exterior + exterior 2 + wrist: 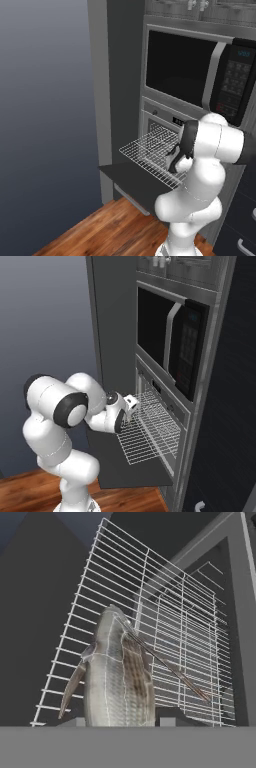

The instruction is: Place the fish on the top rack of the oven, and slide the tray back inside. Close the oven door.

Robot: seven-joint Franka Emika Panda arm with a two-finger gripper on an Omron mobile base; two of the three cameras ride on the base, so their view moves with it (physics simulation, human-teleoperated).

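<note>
Silvery grey scaled fish [117,677] clamped in dark two-finger gripper [120,722], hanging over front half of silver wire rack [150,152]. Rack pulled out above lowered dark oven door [127,468]; rack's front and left edges unobstructed. Black keypad microwave [200,70] above.

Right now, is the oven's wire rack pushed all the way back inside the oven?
No, the top rack is pulled out over the open oven door, with the fish above it between the gripper's fingers.
</note>
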